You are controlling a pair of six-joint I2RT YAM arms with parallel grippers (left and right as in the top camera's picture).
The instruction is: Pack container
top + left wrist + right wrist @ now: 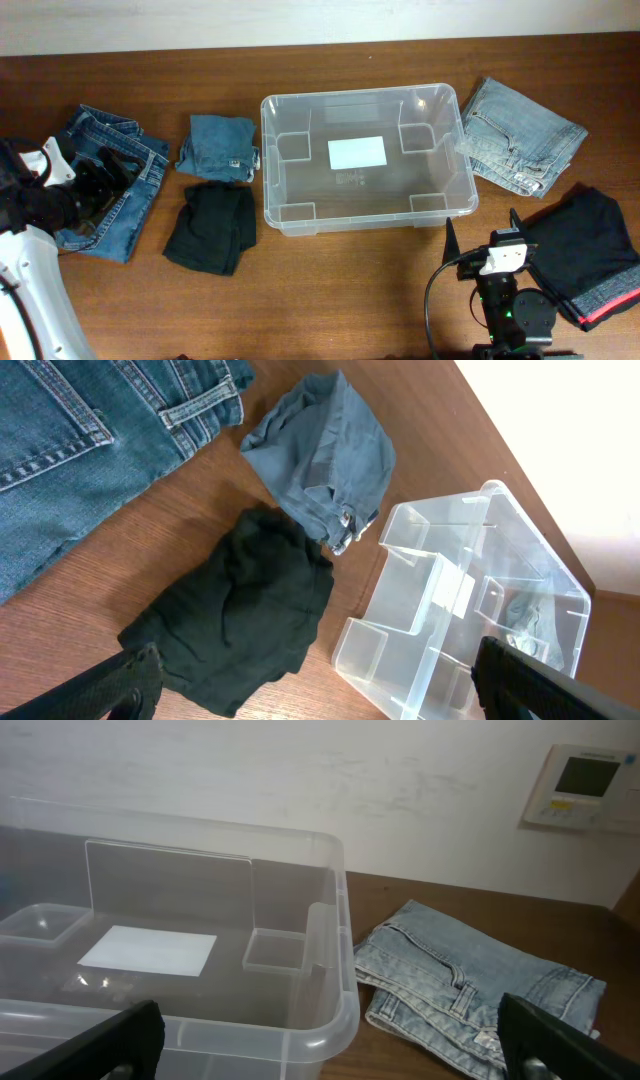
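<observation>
Right arm (510,290), low right of the overhead frame — jaws spread wide, holding nothing; left arm (85,190) at the left edge likewise, above blue jeans (105,130). The container (365,215) sits centre on the surface (330,290), empty. Packing looks unbegun — next, grip the black garment (210,230).

Black garment (235,615) just beside clear container (455,575), jeans (70,440) upper L.

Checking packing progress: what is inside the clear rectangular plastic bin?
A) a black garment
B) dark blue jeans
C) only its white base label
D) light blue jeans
C: the clear rectangular plastic bin holds only its white base label; the folded clothes lie outside it.
</observation>
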